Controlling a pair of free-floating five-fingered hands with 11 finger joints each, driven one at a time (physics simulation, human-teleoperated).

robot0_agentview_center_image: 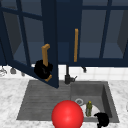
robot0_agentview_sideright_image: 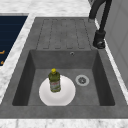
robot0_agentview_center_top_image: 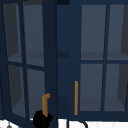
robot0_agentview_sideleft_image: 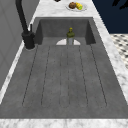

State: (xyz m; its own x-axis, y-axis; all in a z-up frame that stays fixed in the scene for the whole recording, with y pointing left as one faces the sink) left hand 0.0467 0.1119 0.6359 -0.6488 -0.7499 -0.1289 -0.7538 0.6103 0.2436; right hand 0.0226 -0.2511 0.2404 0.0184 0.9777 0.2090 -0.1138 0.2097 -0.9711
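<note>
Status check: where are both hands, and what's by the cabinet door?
Left hand curled on open cabinet door's handle. Right hand idle at sink's front rim. Bottle upright on plate.

Two detached hands, no arms, no body. Left hand (robot0_agentview_center_image: 43,69): uniform matte black, rounded, human-like form, fingers barely distinguishable. Right hand (robot0_agentview_center_image: 102,119): identical black finish, same rounded outline. No cables, screws or markings discernible.

Red ball (robot0_agentview_center_image: 67,114), olive bottle (robot0_agentview_sideright_image: 54,81), white plate (robot0_agentview_sideright_image: 66,96), orange handles (robot0_agentview_center_image: 45,55).
</note>
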